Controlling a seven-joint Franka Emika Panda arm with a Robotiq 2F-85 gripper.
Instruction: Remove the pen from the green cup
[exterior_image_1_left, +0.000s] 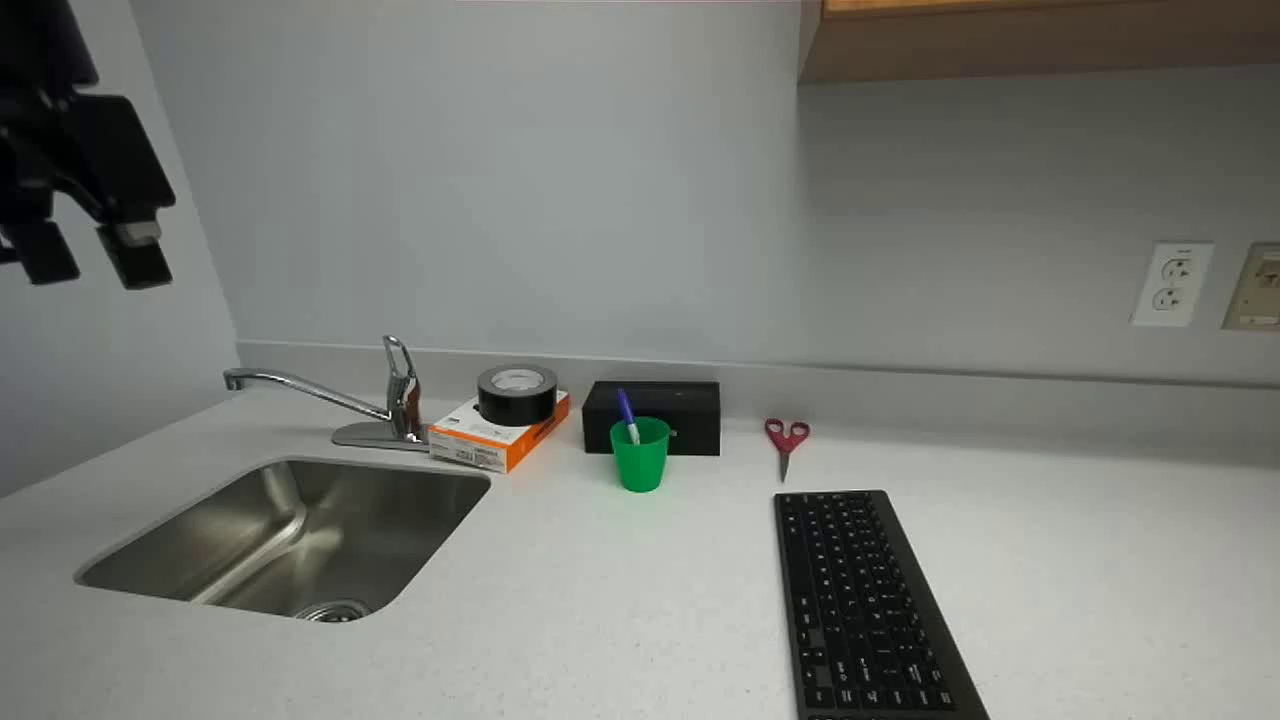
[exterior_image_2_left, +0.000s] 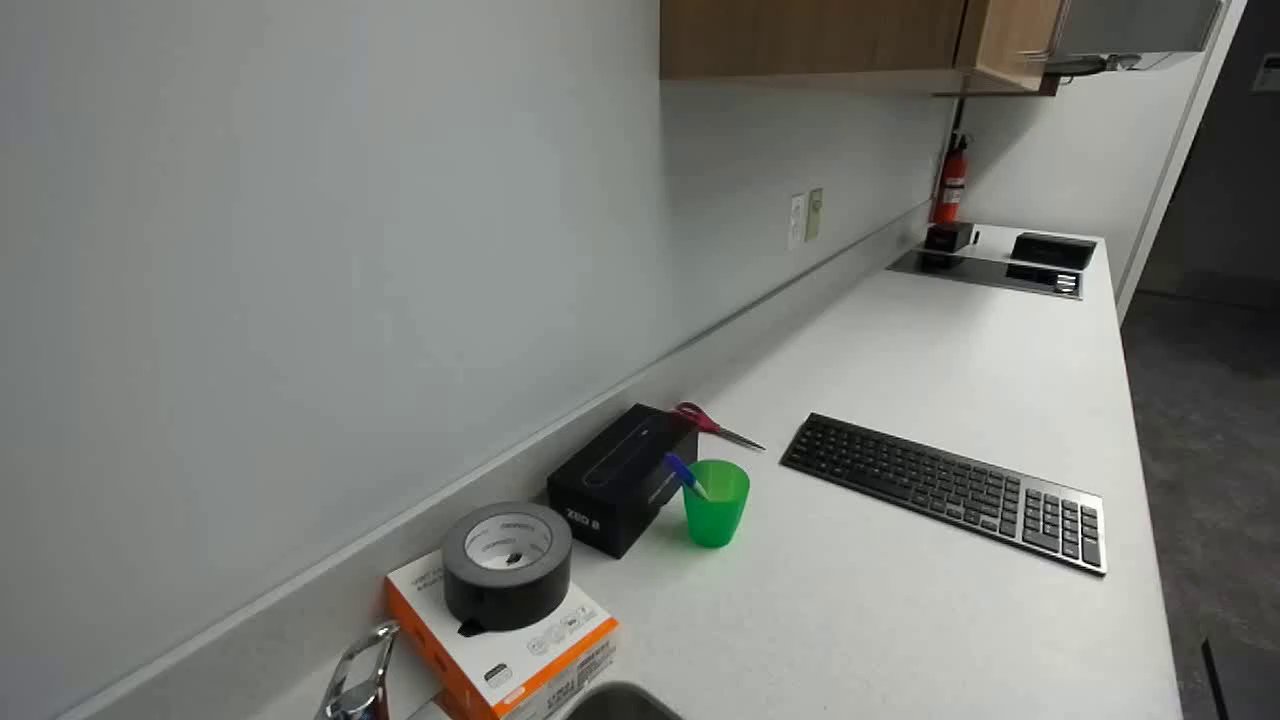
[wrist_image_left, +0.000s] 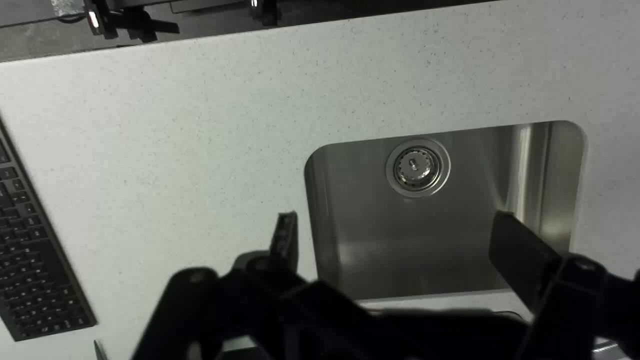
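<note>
I held my black two-fingered gripper (wrist_image_left: 395, 215) spread and empty, presumably to admit the slim blue-and-white pen (exterior_image_1_left: 627, 412), propped aslant inside the tapered green plastic cup (exterior_image_1_left: 642, 464) near the back edge of the white worktop (exterior_image_1_left: 650, 600).

White "ZED" lettering (exterior_image_2_left: 582, 519) on the black box (exterior_image_2_left: 622, 478), next character unclear

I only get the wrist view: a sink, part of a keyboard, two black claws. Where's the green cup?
Observer: The green cup stands on the counter beside the black box.

Operator: Anything in it?

Observer: Yes, the pen, tilted, its blue end above the rim.

Operator: What's that metal tip near the keyboard?

Observer: Scissors; both exterior views show their red handles.
</note>
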